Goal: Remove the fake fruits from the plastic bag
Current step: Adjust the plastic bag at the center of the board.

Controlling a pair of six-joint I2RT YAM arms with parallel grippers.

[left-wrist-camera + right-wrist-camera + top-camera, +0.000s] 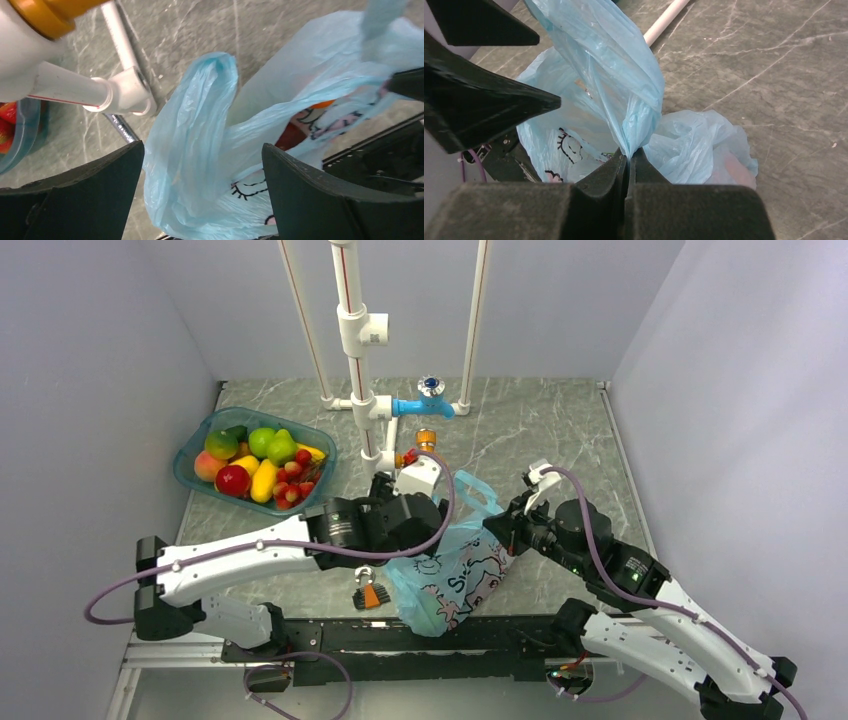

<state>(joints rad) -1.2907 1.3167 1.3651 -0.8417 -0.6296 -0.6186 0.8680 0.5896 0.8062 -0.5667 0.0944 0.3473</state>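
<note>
far left, the teal basket sits well apart. the left gripper stands wide open, straddling a raised loop of the plastic bag without pinching it. the bag lies between the two grippers, toward the near side. it should be light, limp and slippery, folding rather than holding a mouth, so a handle or the rim is the place to grip. it is thin, crinkly, pale blue, with dark cartoon print. the fake fruits show only as orange and dark red patches through the film. on the right, the right gripper is clamped on a twisted strand of bag.
</note>
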